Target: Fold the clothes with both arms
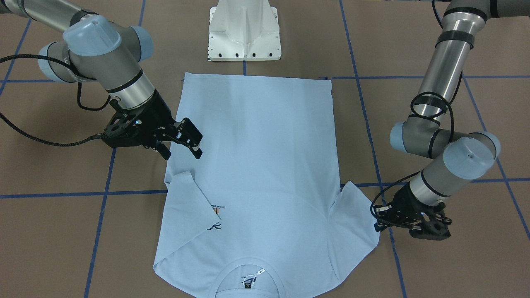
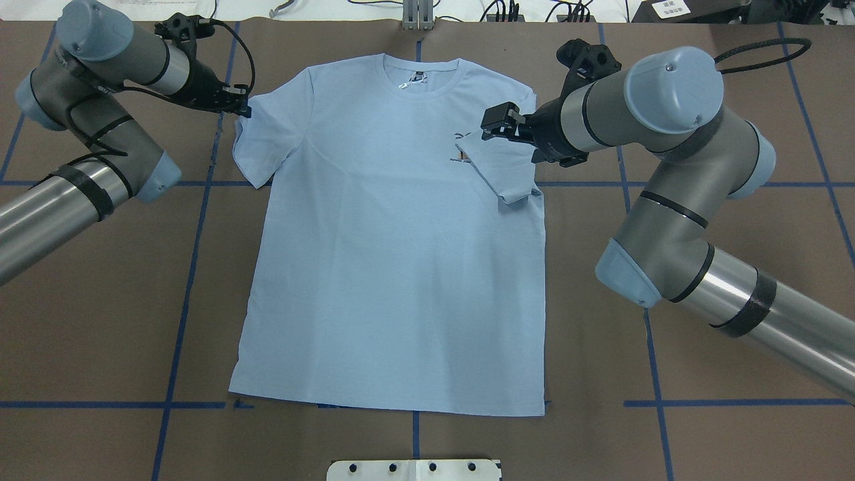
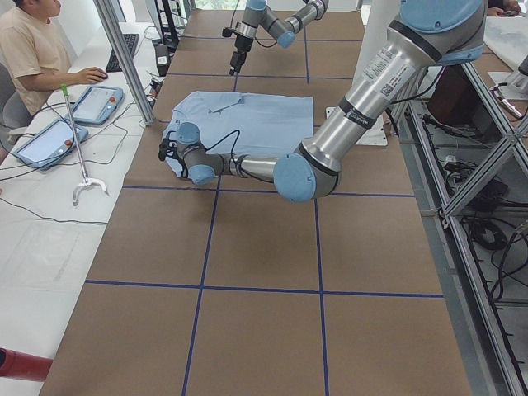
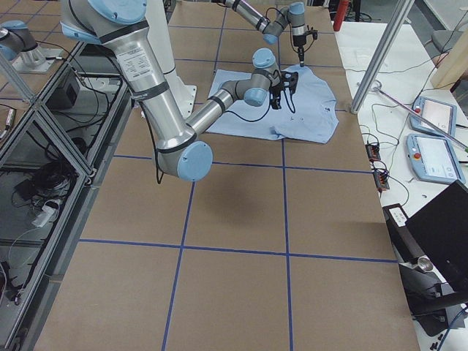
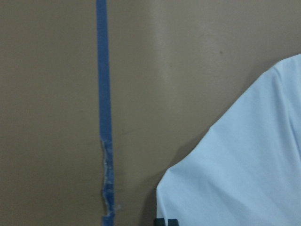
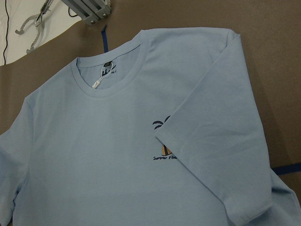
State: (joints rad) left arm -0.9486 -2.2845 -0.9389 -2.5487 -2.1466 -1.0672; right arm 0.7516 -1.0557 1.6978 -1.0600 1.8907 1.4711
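Note:
The light blue T-shirt (image 2: pixel 387 267) lies flat, chest up, collar away from the robot's base. Its sleeve (image 2: pixel 504 170) on my right side is folded in over the chest and partly covers the chest print (image 6: pixel 164 150). My right gripper (image 1: pixel 183 155) is open and empty, hovering well above that sleeve (image 1: pixel 186 198); it also shows in the overhead view (image 2: pixel 495 123). My left gripper (image 1: pixel 377 218) sits low at the hem of the other, unfolded sleeve (image 2: pixel 260 133) and looks shut on it. In the left wrist view that sleeve (image 5: pixel 244 165) is slightly raised off the table.
The white pedestal base (image 1: pixel 244 33) stands beyond the shirt's bottom hem. Blue tape lines (image 5: pixel 103 94) cross the brown table. An operator (image 3: pixel 33 49) and tablets (image 3: pixel 95 103) are past the table's far edge, beside a metal post (image 3: pixel 124 58).

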